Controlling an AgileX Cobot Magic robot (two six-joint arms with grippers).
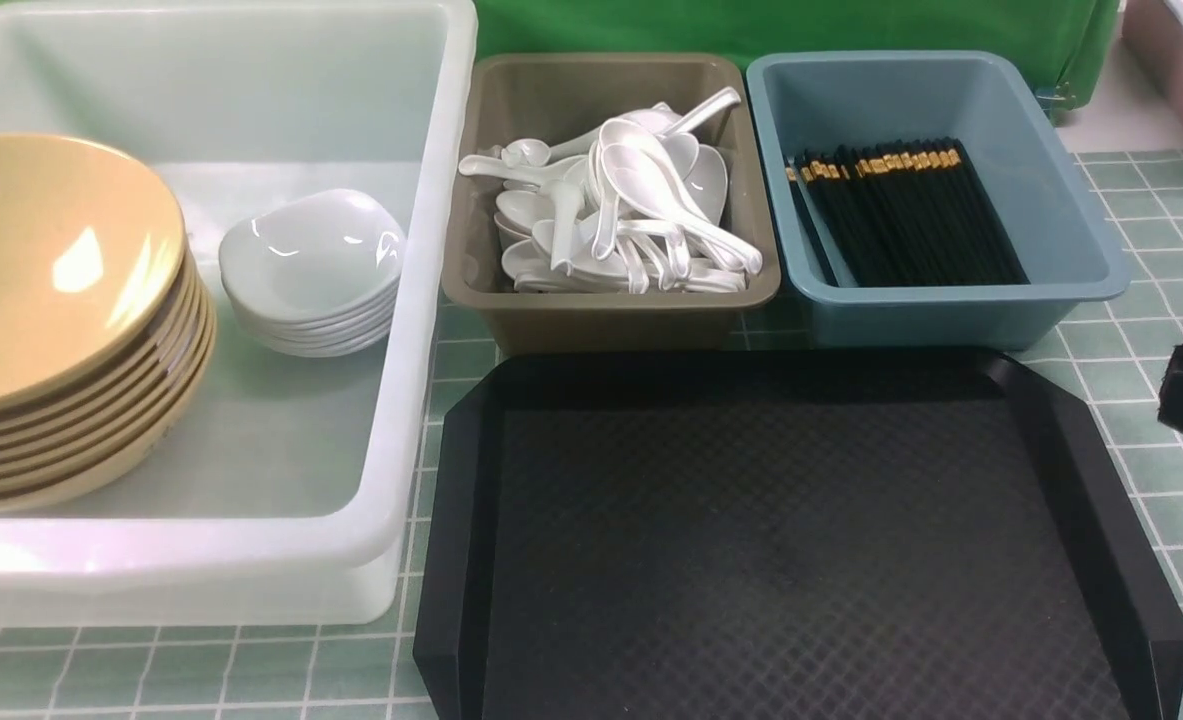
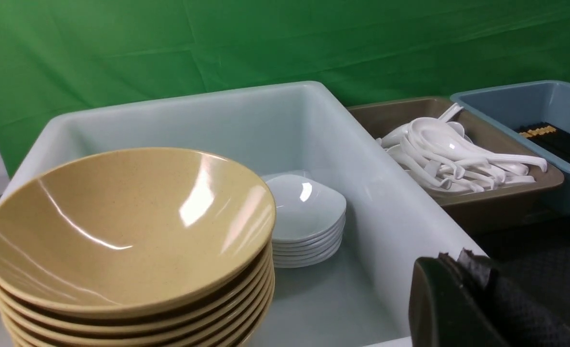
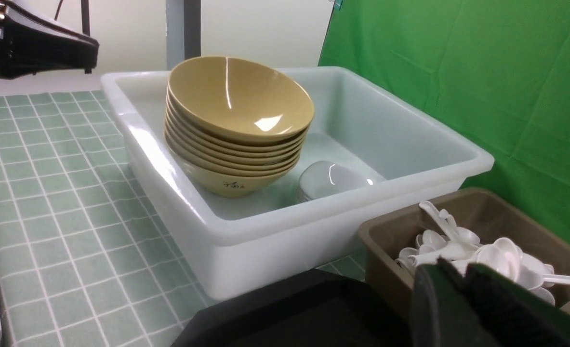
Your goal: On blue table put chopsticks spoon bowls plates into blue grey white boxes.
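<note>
Three boxes stand along the far side of the blue table [image 1: 1151, 400] in the front view: a big white tub [image 1: 421, 330] on our left, a grey-brown bin [image 1: 611, 315] in the middle and a dusty blue bin [image 1: 951, 315] on our right. Inside the tub we see a stack of tan bowls [image 1: 61, 330] at the left, tilted a little, with a smaller stack of white plates [image 1: 313, 275] just beside it. The grey-brown bin holds a loose heap of white spoons [image 1: 631, 215], and the black chopsticks [image 1: 906, 215] lie side by side in the blue bin, gold bands toward the back. A black tray [image 1: 801, 540] sits in front of the two bins, bare.

Our left gripper [image 2: 463, 299] is fully closed and holds nothing; its wrist view places it near the tub's near corner. Our right gripper [image 3: 463, 308] shows at the table's right edge, out to the right of the tray; its jaws look nearly together with nothing between them.
</note>
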